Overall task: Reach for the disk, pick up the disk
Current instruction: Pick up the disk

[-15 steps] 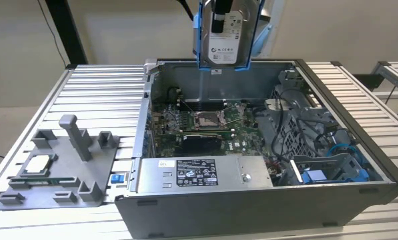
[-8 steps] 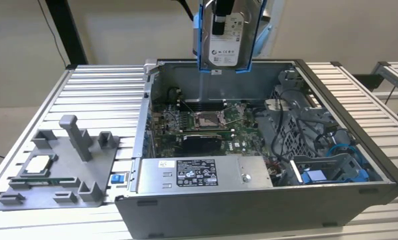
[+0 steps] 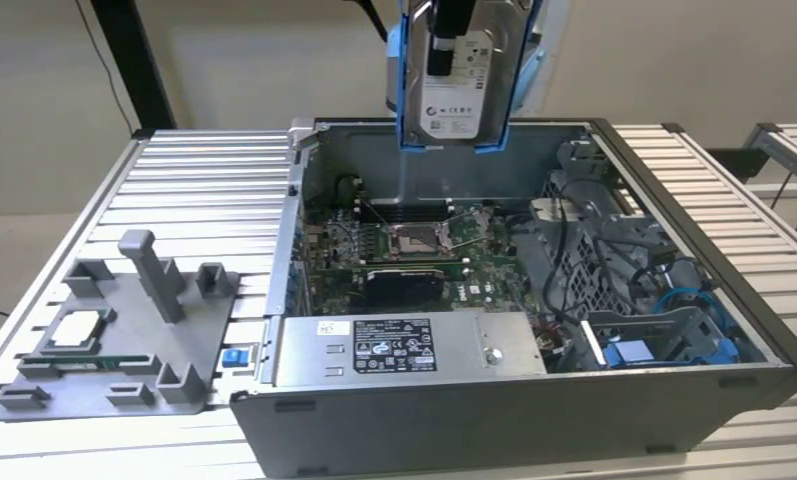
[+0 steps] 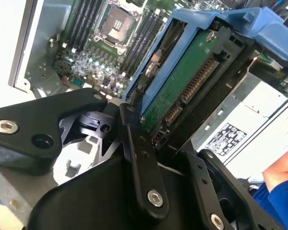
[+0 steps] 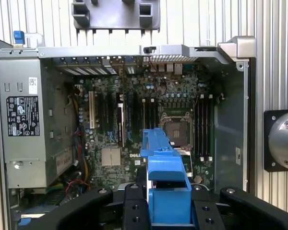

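Gripper (image 3: 452, 55) clamping disk (image 3: 458, 100), above computer case (image 3: 532, 410), slatted table (image 3: 198, 170)

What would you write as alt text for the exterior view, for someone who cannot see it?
A robot gripper holds the disk, a silver hard drive with blue side rails, upright in the air above an open computer case. The case sits on a slatted metal table; at the exterior view's left lies a grey tray with a small square chip.

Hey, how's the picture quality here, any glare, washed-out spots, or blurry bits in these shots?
Exterior view: even light, disk slightly soft. Second wrist view: table surface blown out white, the disk's green circuit board sunlit. First wrist view: near blue rail soft, motherboard sharp.
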Tool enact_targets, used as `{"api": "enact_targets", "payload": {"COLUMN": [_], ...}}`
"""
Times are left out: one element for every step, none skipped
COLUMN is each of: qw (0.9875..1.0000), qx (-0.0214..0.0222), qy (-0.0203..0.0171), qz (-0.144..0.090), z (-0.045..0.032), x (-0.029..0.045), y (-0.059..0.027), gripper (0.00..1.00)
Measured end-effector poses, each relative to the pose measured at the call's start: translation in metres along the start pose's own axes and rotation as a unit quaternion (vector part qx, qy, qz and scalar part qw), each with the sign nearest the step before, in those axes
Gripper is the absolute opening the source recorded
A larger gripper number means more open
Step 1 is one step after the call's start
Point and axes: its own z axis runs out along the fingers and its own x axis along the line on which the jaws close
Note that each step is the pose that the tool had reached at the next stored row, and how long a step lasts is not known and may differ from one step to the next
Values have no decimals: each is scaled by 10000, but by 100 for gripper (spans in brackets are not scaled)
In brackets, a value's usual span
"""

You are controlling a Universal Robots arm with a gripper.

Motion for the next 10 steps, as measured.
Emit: {"api": "enact_targets", "payload": {"qw": [10000, 10000, 10000, 10000, 10000, 10000, 10000, 10000, 10000, 10000], "qx": [0, 0, 0, 0, 0, 0, 0, 0, 0, 0], "qy": [0, 1, 0, 0, 0, 0, 0, 0, 0, 0], "qz": [0, 0, 1, 0, 0, 0, 0, 0, 0, 0], "z": [-1, -1, -1, -1, -1, -2, -2, -2, -3, -3], "x": [16, 31, 46, 62, 78, 92, 108, 125, 139, 157], "y": [-1, -2, -3, -4, -5, -7, -8, -9, -10, -11], "gripper": [0, 0, 0, 0, 0, 0, 0, 0, 0, 0]}}
